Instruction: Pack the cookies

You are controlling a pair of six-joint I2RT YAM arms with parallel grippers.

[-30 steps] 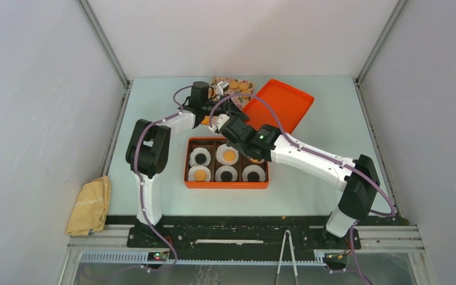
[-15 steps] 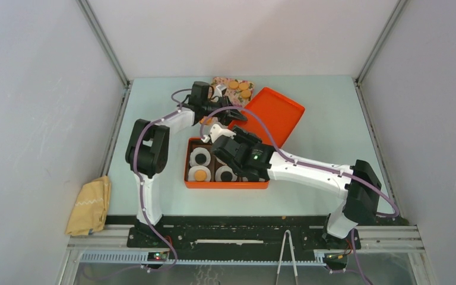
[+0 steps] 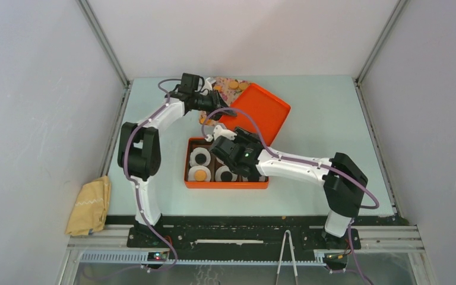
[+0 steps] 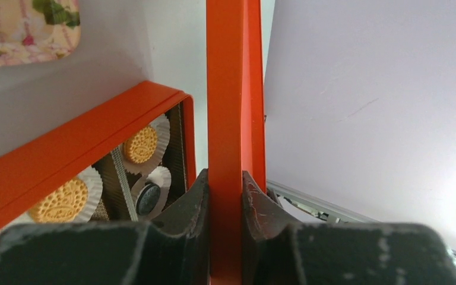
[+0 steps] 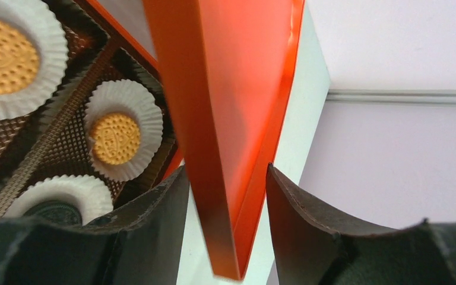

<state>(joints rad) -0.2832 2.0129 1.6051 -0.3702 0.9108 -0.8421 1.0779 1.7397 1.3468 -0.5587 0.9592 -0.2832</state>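
Observation:
The orange box (image 3: 225, 185) holds white paper liners with cookies: tan ones (image 3: 200, 175) and black ones (image 3: 200, 157). My left gripper (image 4: 234, 184) is shut on the edge of the orange lid (image 3: 258, 113), which is tilted up behind the box. In the top view that gripper (image 3: 225, 110) is at the lid's left side. My right gripper (image 5: 228, 196) is open, with the lid's (image 5: 231, 119) lower corner between its jaws and a gap on both sides. A tan cookie (image 5: 114, 138) and a black cookie (image 5: 50, 212) lie in liners below. More tan cookies (image 3: 233, 85) lie on the floral plate (image 3: 221, 81).
A yellow cloth (image 3: 89, 205) lies at the table's near left edge. Metal tongs (image 3: 286, 255) rest on the rail in front of the arm bases. The right arm (image 3: 291, 163) reaches across over the box's right half, hiding those compartments.
My right gripper has gone from shut to open and swung left over the box. The left gripper has pulled the lid left and back, still shut on its edge.

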